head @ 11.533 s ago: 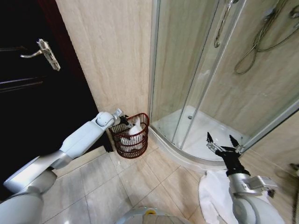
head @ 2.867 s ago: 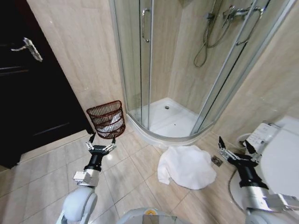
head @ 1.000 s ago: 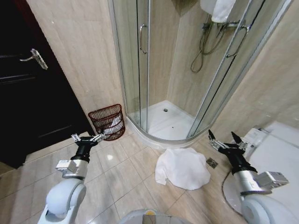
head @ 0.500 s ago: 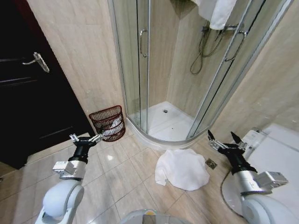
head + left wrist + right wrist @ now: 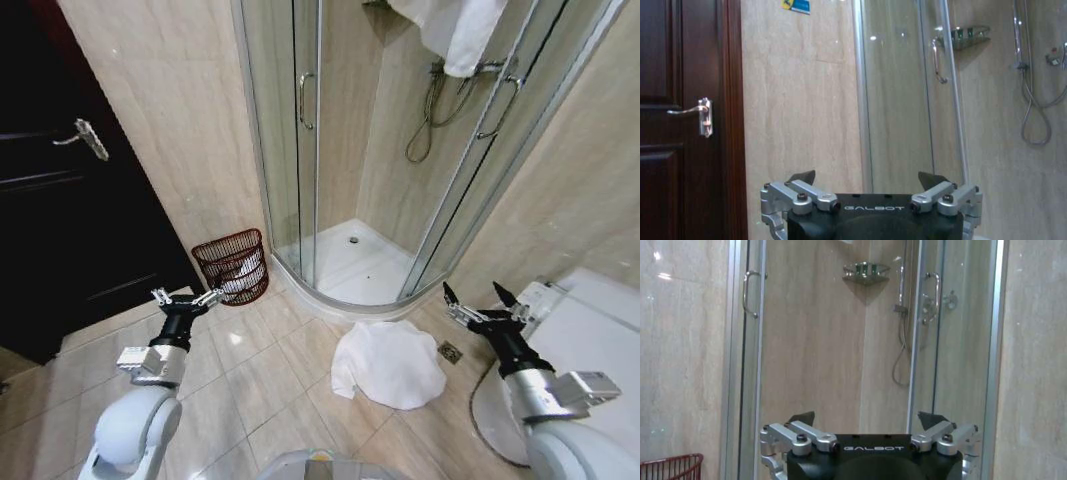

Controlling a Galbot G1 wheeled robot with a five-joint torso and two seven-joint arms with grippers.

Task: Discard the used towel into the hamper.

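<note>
A white towel (image 5: 388,362) lies crumpled on the floor tiles in front of the shower, between my two arms. The hamper (image 5: 233,264), a small red-brown openwork basket with white cloth inside, stands against the wall beside the shower door; its rim also shows in the right wrist view (image 5: 670,462). My left gripper (image 5: 186,298) is open, raised just in front of the hamper, holding nothing. My right gripper (image 5: 479,303) is open too, to the right of the towel and clear of it. Both wrist views show open fingers, left (image 5: 868,179) and right (image 5: 867,419).
A curved glass shower enclosure (image 5: 300,140) with a white tray (image 5: 355,262) stands ahead. Another white towel (image 5: 458,30) hangs high on the shower glass. A dark wooden door (image 5: 60,200) is at the left, a white toilet (image 5: 590,340) at the right, a floor drain (image 5: 450,352) by the towel.
The head camera has tilted up slightly, so the hanging towel shows more. My left arm has risen and moved back from the hamper, my right arm holds nearly the same pose, grippers still open. The floor towel has not moved.
</note>
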